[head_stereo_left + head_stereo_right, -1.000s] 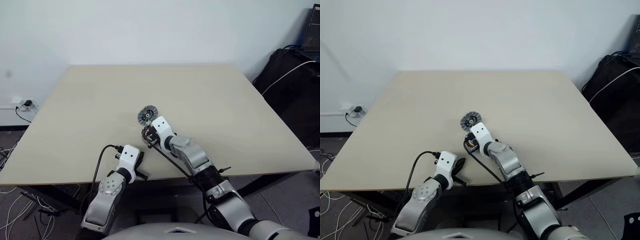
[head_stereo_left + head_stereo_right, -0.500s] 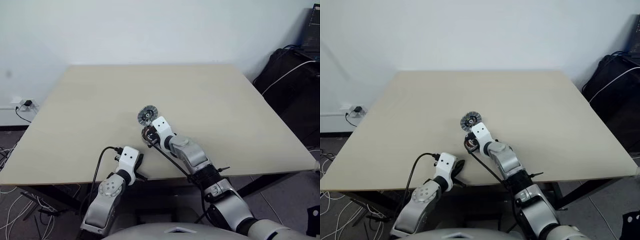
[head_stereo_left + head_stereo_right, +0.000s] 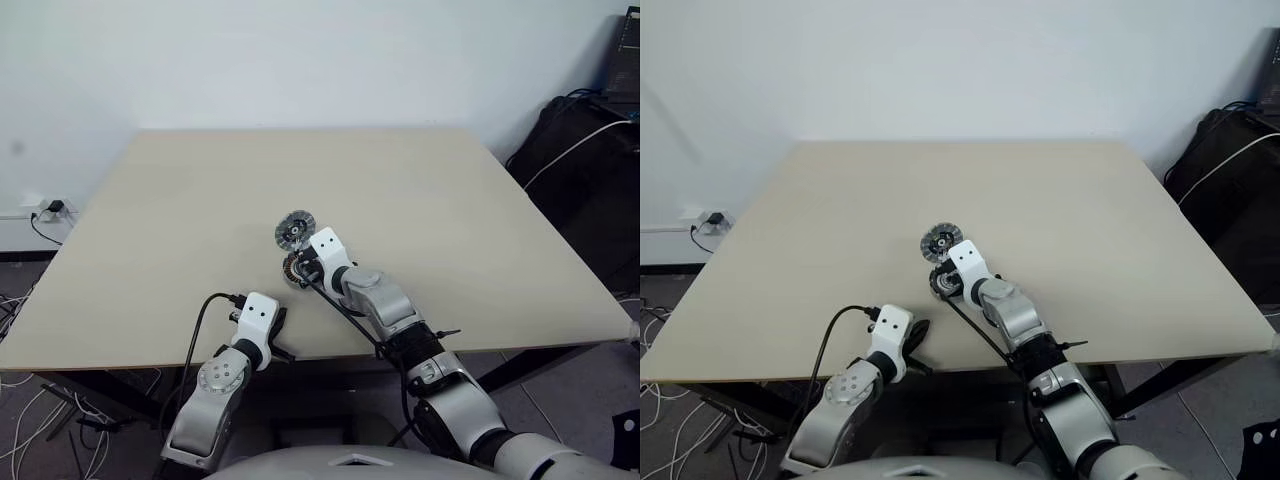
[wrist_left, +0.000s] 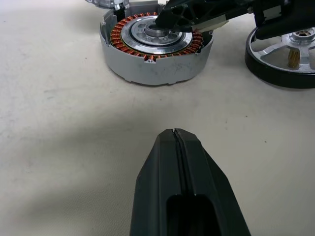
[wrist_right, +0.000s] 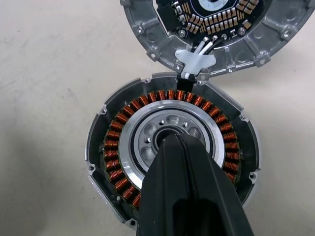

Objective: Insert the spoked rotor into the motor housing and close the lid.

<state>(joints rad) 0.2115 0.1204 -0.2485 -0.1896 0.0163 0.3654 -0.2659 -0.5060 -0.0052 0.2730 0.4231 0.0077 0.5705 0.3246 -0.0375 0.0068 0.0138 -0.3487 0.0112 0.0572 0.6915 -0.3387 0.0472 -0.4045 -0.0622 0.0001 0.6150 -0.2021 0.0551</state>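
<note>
Both sets of jaws are pressed flat together with nothing between them. The right gripper [image 5: 179,142] has its black fingers closed into one wedge, and the tip sits right over the silvery central hub of the motor housing [image 4: 155,46] — a round grey shell with a ring of copper-orange windings inside. Whether the tip actually touches the hub, I can't tell.

The housing holds only its own windings and hub. The spoked rotor [image 4: 283,56], a dark ring with silvery spokes running to a centre boss, lies on the pale beige table [image 3: 430,200] just beside the housing, apart from it. The lid [image 5: 216,34], a ribbed silvery-grey disc with a circuit board and copper pads on its inner face, lies open and flat against the housing's far rim, joined by thin wires with a white patch on them.

The left gripper [image 4: 174,135] hangs low near the table's front edge, aimed at the housing. The right arm reaches forward, gripper angled down.
</note>
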